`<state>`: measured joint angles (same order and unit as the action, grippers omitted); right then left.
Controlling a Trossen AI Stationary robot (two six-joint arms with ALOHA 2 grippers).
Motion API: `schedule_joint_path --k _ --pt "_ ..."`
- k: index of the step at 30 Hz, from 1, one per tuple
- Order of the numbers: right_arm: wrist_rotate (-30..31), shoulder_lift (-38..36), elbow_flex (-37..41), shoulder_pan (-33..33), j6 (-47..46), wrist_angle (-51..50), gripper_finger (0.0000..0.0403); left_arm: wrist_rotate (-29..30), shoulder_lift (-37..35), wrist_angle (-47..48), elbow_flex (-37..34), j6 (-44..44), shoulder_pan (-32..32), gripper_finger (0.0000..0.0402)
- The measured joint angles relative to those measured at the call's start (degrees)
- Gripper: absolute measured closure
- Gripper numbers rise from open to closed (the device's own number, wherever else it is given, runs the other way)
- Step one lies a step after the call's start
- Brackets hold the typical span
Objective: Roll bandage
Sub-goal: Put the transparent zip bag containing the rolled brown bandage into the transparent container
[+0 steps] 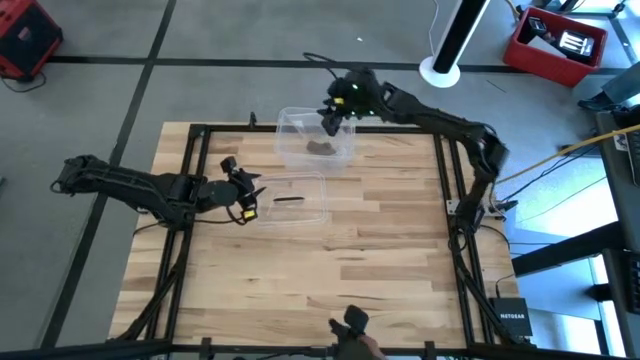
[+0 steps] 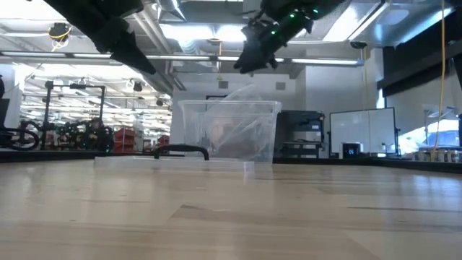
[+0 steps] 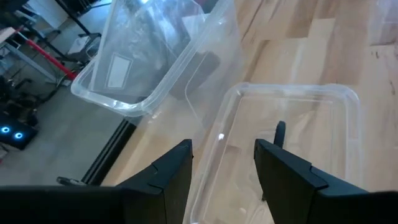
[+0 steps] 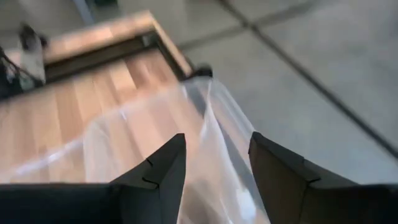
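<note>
The bandage (image 1: 320, 148) shows only as a small dull brown patch on the floor of the clear plastic box (image 1: 345, 150) at the far edge of the surface (image 1: 380, 240). It is too bunched, and too veiled by the crinkled clear plastic bag (image 2: 242, 97) rising out of the box, to give it a long axis.

The right claw (image 1: 331, 122) hangs almost directly above it, roughly over the middle of the box, so this arm is clearly the nearer. Its fingers (image 4: 163, 167) stand partly apart with bag film between them; I cannot tell whether they pinch it.

The left claw (image 1: 243, 192) waits just beside the lid (image 1: 310, 205) with its dark handle (image 1: 289, 198), nearer the front, its fingers (image 3: 175, 168) partly open and holding nothing.

Readable writing: only "NETGEAR" on a dark device (image 1: 510, 318) at the surface's right front corner.
</note>
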<state>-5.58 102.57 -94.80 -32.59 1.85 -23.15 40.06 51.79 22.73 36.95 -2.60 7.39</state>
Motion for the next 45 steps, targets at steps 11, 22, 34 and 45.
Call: schedule_joint_path --k 11,22,34,45 --pt "0.0 16.3 -22.8 -0.1 -0.6 -18.0 0.0226 0.0 1.3 -0.7 0.0 1.3 -0.7 0.0235" --pt "3.7 19.6 -23.7 1.0 2.8 -23.7 0.0296 -0.7 4.3 -0.7 0.0 1.1 -0.1 0.0235" --pt "11.1 15.2 -27.0 5.8 6.1 -25.7 0.0395 -0.6 4.6 -1.1 0.0 1.8 -0.1 0.0235" --pt "26.4 8.5 -30.4 8.0 -3.9 -24.6 0.0398 4.1 4.5 -1.1 0.0 -1.7 -0.2 0.0235"
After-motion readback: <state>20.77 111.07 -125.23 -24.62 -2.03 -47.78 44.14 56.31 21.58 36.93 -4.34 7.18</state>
